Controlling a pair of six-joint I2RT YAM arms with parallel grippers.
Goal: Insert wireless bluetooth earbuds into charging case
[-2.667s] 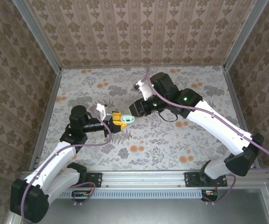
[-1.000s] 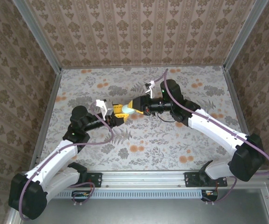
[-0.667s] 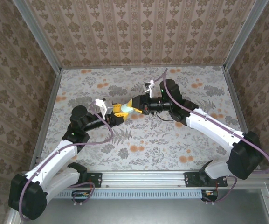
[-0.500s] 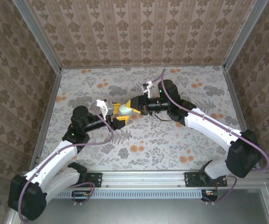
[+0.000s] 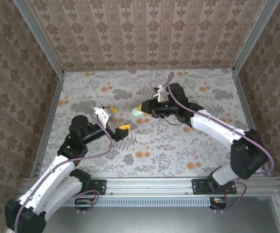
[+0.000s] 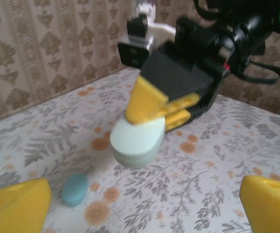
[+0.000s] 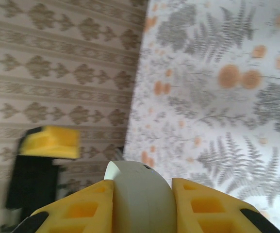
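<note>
The charging case (image 5: 137, 111), a pale blue oval pebble, hangs above the table with its lid closed. My right gripper (image 5: 141, 110) is shut on it. In the right wrist view the case (image 7: 140, 201) sits clamped between the two yellow fingers (image 7: 81, 211). My left gripper (image 5: 115, 120) stands wide open, a short way to the left of the case and apart from it. The left wrist view looks at the case (image 6: 137, 141) from the front, with that gripper (image 6: 143, 196) empty. One teal earbud (image 6: 74, 188) lies on the table below and left of the case.
The floral table top (image 5: 178, 145) is fenced by patterned walls (image 5: 144, 34) at the back and sides. A metal rail (image 5: 149, 184) runs along the near edge. The right arm (image 5: 212, 126) stretches in from the lower right.
My left gripper has opened wide and drawn back toward the left, away from the case. The right gripper keeps hold of the case and has moved down.
</note>
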